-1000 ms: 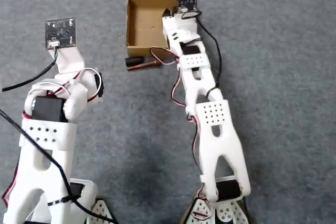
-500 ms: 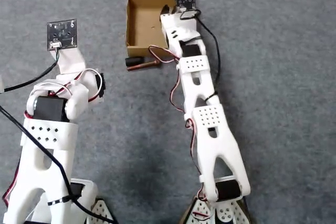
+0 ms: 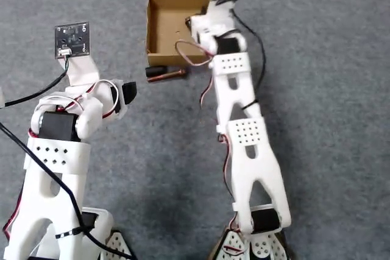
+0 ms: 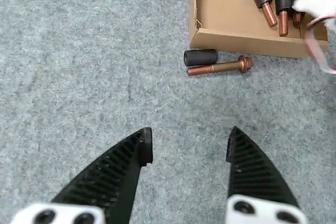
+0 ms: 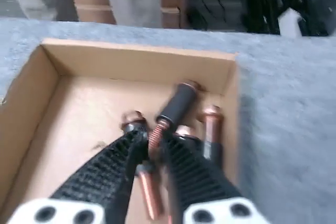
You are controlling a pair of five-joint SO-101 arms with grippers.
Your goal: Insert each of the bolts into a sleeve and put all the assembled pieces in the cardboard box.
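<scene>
Copper bolt (image 4: 218,68) and sleeve (image 4: 200,57) lie beside cardboard box (image 4: 247,41); left claw (image 4: 190,144) apart, right claw (image 5: 153,140) empty and nearly shut above the assembled pieces (image 5: 176,103).

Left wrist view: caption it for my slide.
Open left gripper facing a loose bolt and sleeve lying outside the cardboard box.

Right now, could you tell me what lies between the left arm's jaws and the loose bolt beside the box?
That stretch is bare grey carpet, as the left wrist view shows; the bolt lies beside a sleeve.
</scene>
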